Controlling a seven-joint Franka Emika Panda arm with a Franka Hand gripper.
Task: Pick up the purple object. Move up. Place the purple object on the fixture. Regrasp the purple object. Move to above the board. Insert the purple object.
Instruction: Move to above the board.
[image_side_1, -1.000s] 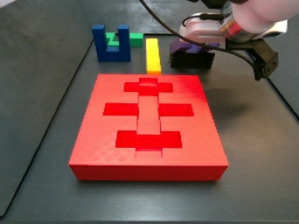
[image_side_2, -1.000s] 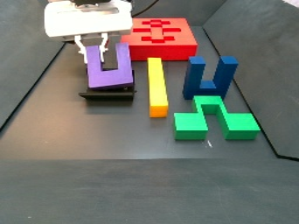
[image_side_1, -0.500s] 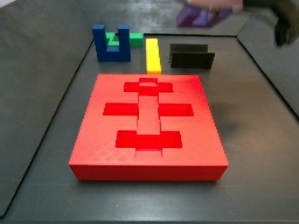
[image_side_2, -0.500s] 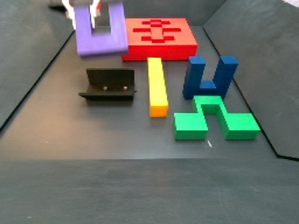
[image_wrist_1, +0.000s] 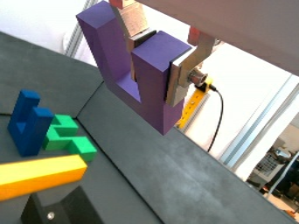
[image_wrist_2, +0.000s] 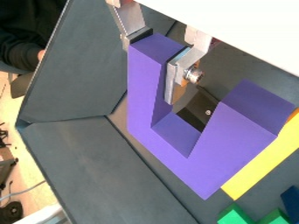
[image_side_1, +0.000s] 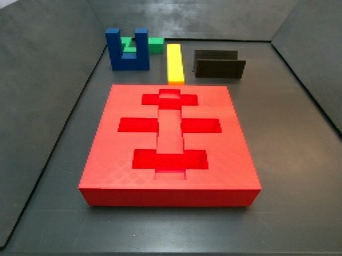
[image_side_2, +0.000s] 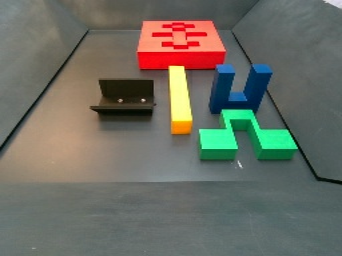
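The gripper (image_wrist_1: 158, 52) is shut on one prong of the purple object (image_wrist_1: 140, 87), a violet U-shaped block that hangs from the silver fingers with its notch showing in both wrist views (image_wrist_2: 198, 131). The gripper (image_wrist_2: 155, 57) and the purple object are out of frame in both side views. The dark fixture (image_side_1: 221, 66) stands bare beside the yellow bar, also seen from the other side (image_side_2: 123, 98). The red board (image_side_1: 120, 170) with its cross-shaped cutouts lies flat on the dark floor (image_side_2: 150, 42).
A yellow bar (image_side_1: 175, 60) (image_side_2: 179, 98) lies between the fixture and a dark blue U-shaped block (image_side_1: 127, 50) (image_side_2: 241, 88). A green block (image_side_2: 245, 135) lies by the blue one. Dark walls ring the floor.
The gripper has risen with the purple object, off the fixture and out of the top of both side views. The fixture now stands bare.
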